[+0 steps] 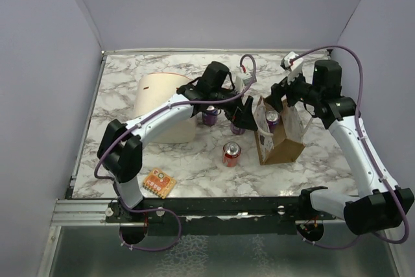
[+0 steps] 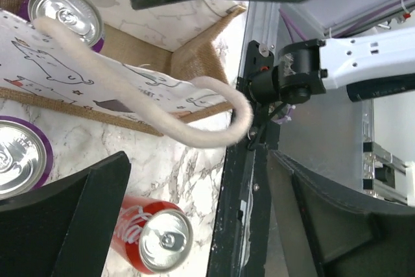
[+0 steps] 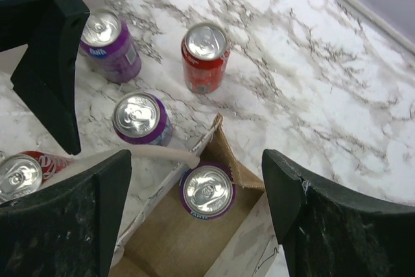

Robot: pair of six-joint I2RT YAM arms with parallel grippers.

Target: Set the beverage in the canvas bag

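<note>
I see a purple can [image 3: 207, 191] standing upright inside the canvas bag [image 1: 280, 147], my left gripper [image 1: 244, 113] just beside the bag's left-arm side, fingers spread wide, gripping nothing, my right gripper [image 1: 283, 100] over the bag's mouth, fingers likewise apart, a red can [image 1: 231, 154] near the bag, outside it.

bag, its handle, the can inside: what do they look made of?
Canvas bag: coarse tan woven fabric, jute-like weave visible at the corner; white printed panel, smooth, maybe coated. Handle: soft whitish cord, likely cotton. Purple can in the bag: bright metal lid with pull tab, probably aluminium.
</note>
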